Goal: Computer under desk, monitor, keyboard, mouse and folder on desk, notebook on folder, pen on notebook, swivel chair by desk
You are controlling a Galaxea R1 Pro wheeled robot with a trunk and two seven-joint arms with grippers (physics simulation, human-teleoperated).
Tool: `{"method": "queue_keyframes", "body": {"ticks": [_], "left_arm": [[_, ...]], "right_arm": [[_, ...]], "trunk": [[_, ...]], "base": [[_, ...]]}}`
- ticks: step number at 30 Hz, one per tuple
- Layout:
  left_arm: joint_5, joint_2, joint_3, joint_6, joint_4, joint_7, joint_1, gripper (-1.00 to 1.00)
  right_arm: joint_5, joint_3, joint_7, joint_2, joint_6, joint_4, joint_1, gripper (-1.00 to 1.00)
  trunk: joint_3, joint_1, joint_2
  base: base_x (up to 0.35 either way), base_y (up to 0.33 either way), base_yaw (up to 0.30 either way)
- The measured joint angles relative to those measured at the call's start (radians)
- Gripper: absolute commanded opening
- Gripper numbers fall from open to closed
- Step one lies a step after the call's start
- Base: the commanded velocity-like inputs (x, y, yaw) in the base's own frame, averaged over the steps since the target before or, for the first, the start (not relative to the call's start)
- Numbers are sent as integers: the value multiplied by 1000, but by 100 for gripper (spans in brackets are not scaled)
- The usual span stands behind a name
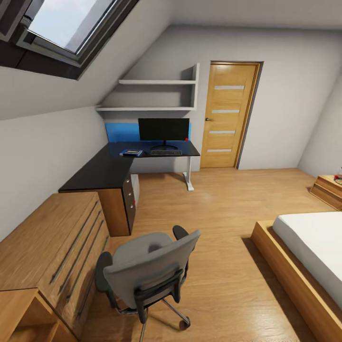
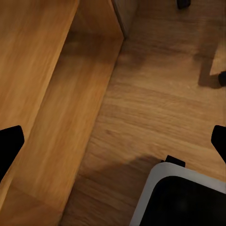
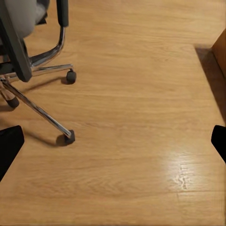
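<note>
The swivel chair (image 1: 147, 266) stands on the wood floor in front of me, its back toward me and its seat bare; its chrome base (image 3: 42, 113) lies close to my right gripper (image 3: 113, 143), which is open and empty. My left gripper (image 2: 113, 146) is open over the floor. Farther off, the desk (image 1: 102, 171) carries the monitor (image 1: 164, 129), the keyboard (image 1: 166, 152) before it, and the blue folder (image 1: 131, 152) with a dark notebook on top. The grey computer (image 1: 135, 187) stands under the desk. Mouse and pen are too small to make out.
A light wood chest (image 1: 52, 256) lines the left wall, its side (image 2: 42, 94) near my left gripper. A bed (image 1: 308, 256) fills the right. An oak door (image 1: 230, 116) is at the back, with a low wooden stand (image 1: 327, 190) at far right.
</note>
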State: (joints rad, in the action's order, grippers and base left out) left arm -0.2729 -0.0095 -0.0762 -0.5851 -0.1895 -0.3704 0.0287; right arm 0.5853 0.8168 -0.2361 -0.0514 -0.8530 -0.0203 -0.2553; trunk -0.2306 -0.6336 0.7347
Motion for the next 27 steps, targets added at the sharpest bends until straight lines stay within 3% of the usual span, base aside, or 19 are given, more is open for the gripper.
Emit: {"method": "queue_keyframes", "body": {"ticks": [13,27], "left_arm": [[1,-1,0,0,0,0,0,100],[-2,-29,-1,-10,-13,-4,0,100]], "right_arm": [[1,-1,0,3,14,0,0,100],[1,-2,0,5,18,0,0,100]], "trunk": [[0,0,0],[-3,-4,7]], "base": [[-62,126,-12],[-5,11,0]]}}
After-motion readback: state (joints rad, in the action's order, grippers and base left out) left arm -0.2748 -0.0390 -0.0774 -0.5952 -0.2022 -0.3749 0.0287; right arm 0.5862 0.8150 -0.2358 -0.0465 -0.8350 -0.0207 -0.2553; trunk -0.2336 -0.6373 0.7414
